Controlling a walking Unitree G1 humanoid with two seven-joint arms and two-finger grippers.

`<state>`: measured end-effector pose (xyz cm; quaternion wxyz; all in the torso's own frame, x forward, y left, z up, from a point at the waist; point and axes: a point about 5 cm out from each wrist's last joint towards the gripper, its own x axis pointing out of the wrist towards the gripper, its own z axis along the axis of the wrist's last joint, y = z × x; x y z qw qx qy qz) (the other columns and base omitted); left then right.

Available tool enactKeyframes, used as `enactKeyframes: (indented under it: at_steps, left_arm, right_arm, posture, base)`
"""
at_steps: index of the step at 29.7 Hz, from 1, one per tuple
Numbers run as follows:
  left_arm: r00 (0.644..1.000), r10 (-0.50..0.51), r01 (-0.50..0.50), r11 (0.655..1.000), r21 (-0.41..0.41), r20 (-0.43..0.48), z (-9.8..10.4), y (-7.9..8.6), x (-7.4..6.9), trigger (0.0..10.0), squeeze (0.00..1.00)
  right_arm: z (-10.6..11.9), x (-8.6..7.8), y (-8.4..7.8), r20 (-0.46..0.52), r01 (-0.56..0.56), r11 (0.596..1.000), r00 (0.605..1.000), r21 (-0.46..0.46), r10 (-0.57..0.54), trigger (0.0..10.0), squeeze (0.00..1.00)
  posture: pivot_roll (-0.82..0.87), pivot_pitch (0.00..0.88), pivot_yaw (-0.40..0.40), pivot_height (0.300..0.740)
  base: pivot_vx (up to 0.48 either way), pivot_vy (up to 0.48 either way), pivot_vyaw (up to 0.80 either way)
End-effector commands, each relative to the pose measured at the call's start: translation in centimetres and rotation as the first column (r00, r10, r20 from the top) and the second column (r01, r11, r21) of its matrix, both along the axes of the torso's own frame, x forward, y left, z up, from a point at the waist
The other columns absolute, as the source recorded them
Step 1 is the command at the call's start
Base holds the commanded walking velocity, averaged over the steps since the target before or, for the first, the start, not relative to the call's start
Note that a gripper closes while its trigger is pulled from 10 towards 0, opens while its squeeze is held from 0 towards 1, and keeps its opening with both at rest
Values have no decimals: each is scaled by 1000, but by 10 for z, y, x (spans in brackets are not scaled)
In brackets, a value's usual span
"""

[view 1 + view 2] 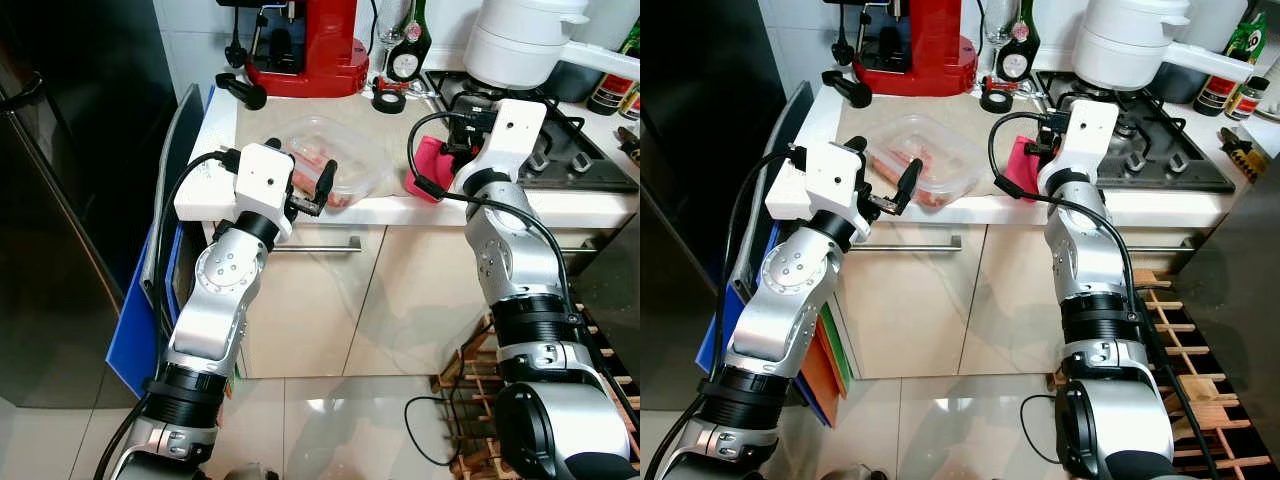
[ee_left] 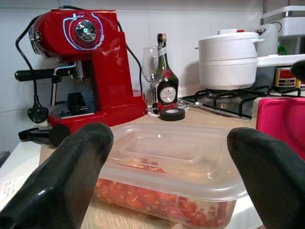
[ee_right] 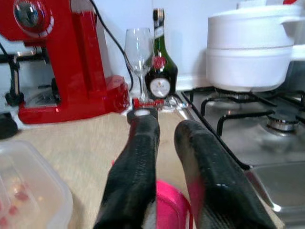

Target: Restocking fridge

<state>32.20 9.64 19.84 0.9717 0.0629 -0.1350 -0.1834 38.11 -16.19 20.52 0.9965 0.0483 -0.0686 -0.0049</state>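
On the worktop, seen from the left eye, the lidded plastic container (image 1: 325, 160) of red food sat near the front edge, between the red coffee machine (image 1: 305, 45) behind it and a pink plastic box to its right. The left gripper (image 1: 312, 190) hung at the counter edge with its fingers spread, just in front of the container and not yet around it. The dark fridge (image 1: 60, 200) stood to the left, door shut.

From the right eye, the right gripper (image 1: 1035, 150) rested over the pink box beside the hob (image 1: 1140, 145), where a white pot (image 1: 1130, 45) stood.

Through the left wrist camera, both black fingers (image 2: 71, 171) framed the container with room on each side, released and holding nothing. The lid overhung the tub, so a good grasp would probably close on the walls below the lid rim, low and level, after advancing until the pads sat past the near corners.

Through the right wrist camera, the two fingers (image 3: 136, 167) lay nearly together above the pink box; whether they pinched it I could not tell. That arm would best keep away from the container's path.
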Motion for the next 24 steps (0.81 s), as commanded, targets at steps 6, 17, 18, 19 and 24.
enactKeyframes:
  at_steps: [6,17,18,19,24]
  left_arm:
    - [1000,2,-2,1000,3,29,8,-1,0,10000,0]
    - [1000,-2,2,1000,-2,28,8,-3,0,10000,0]
    - [1000,-10,10,1000,1,14,7,-4,-1,10000,0]
    - [1000,-15,14,1000,4,13,6,-4,-1,10000,0]
    - [1000,-18,18,1000,9,13,5,-4,-3,10000,0]
  right_arm:
    - [30,-4,3,185,33,994,983,-102,-14,10000,1000]
    - [34,0,0,138,34,998,990,59,-41,10000,1000]
    - [31,2,-6,111,60,994,991,93,-70,10000,1000]
    - [30,2,-8,108,77,993,990,89,-87,10000,1000]
    - [30,2,-9,121,87,994,988,65,-94,10000,1000]
  posture:
    - [64,0,-42,740]
    - [63,0,-42,740]
    - [64,0,-42,740]
    - [66,0,-43,740]
    - [69,0,-41,740]
  base:
    - [0,0,0]
    - [0,0,0]
    - [0,0,0]
    - [0,0,0]
    - [0,0,0]
